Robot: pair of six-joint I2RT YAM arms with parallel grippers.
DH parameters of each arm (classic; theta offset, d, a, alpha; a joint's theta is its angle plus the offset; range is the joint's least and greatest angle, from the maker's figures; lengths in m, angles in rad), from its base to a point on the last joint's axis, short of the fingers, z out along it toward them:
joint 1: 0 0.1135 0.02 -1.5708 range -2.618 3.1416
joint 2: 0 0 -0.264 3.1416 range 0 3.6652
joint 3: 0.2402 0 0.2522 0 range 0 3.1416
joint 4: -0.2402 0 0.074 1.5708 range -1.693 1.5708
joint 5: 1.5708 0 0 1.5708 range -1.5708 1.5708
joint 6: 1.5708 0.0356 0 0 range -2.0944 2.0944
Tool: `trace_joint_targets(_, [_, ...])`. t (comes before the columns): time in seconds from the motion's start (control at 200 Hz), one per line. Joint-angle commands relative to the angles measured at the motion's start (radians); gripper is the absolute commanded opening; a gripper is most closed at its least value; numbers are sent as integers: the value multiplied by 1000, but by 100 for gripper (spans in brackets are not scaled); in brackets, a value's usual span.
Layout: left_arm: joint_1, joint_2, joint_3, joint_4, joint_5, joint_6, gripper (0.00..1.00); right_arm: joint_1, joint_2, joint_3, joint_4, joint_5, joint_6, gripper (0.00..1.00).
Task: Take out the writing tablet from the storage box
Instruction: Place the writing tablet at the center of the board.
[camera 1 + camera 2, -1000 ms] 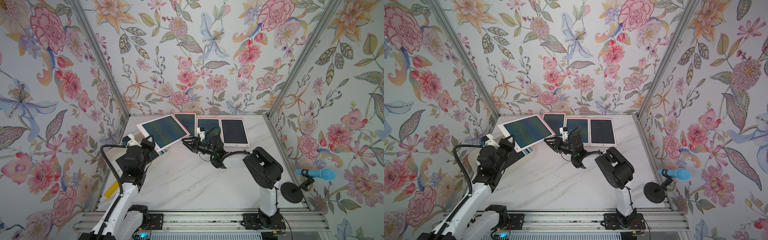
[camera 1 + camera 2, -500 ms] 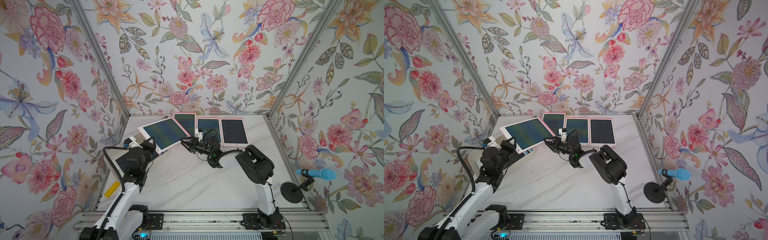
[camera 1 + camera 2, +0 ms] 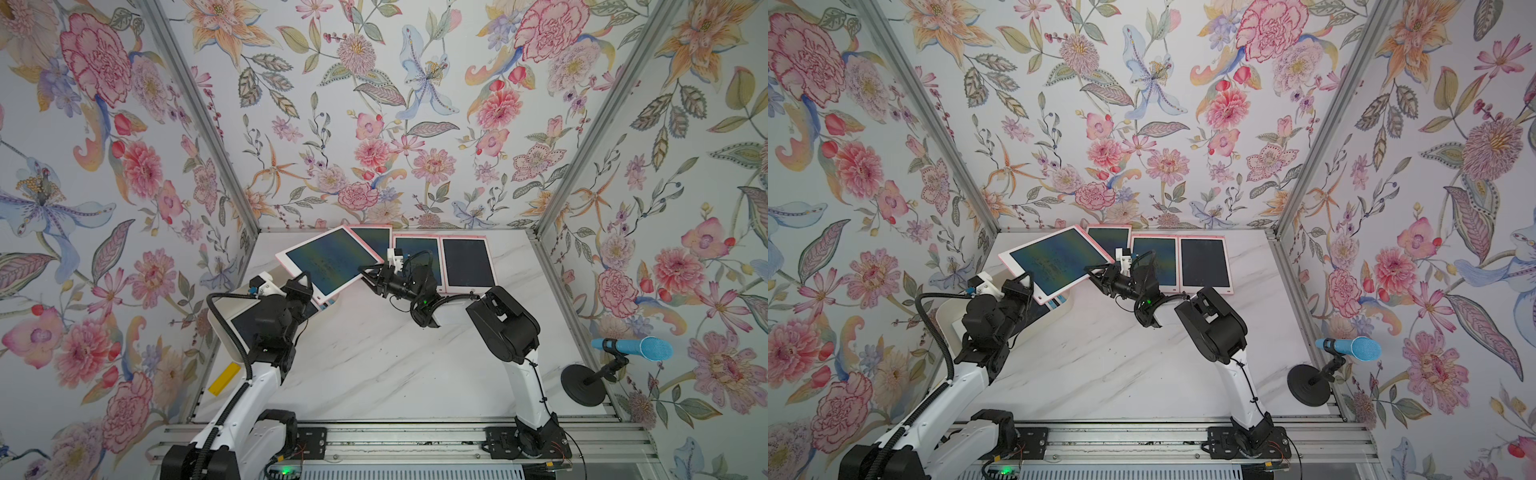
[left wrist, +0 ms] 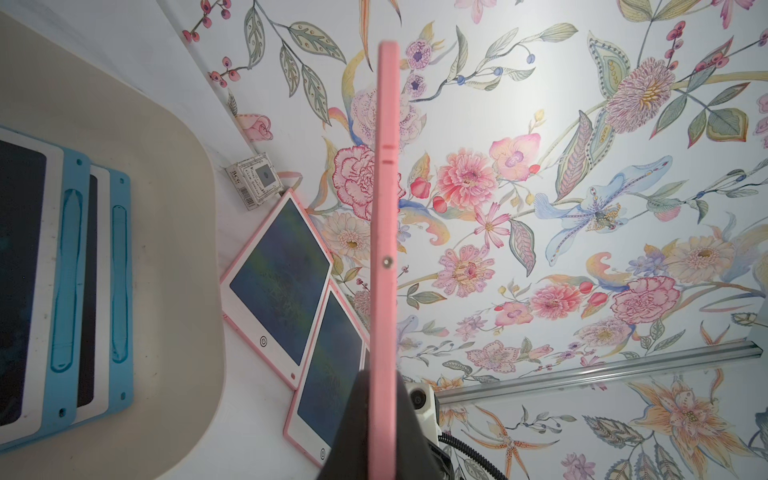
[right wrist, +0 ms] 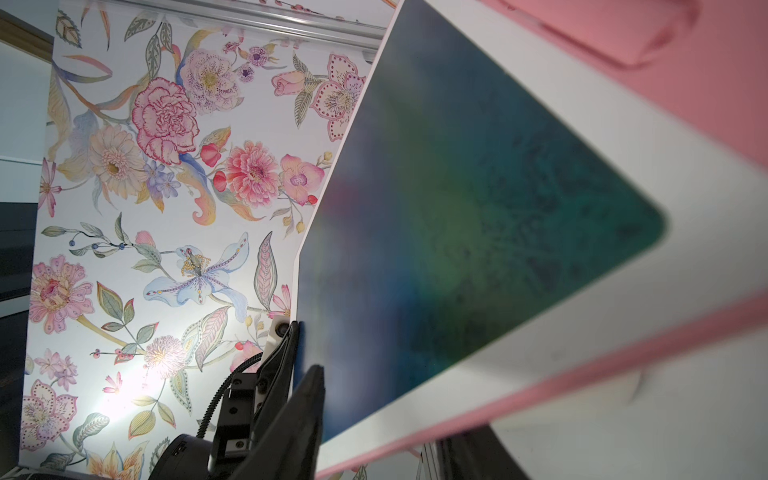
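A pink-framed writing tablet [image 3: 332, 259] hangs tilted above the far-left part of the marble desk [image 3: 374, 365], screen up. The left pincer [image 3: 306, 286] is clamped on one short edge (its wrist view shows the frame edge-on between dark fingers). The right pincer [image 3: 369, 274] sits at the tablet's long near edge; it is closing but does not grip yet. The cream storage box [image 3: 216, 311] lies below at the desk's left edge, holding blue-framed tablets [image 4: 83, 270]. Three more pink tablets [image 3: 415, 251] line the far edge.
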Motion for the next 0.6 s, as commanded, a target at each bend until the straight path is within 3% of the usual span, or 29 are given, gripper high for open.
trace_joint_targets(0.0, [-29, 0, -36, 62, 13, -13, 0, 3, 26, 50, 48, 8, 15, 31])
trace_joint_targets(0.49, [-46, 83, -104, 135, 22, -31, 0, -28, 59, 92, 125, -11, 64, 13])
trace_joint_targets(0.595, [-46, 109, -101, 148, 43, -26, 9, -43, 58, 103, 132, -41, 83, 9])
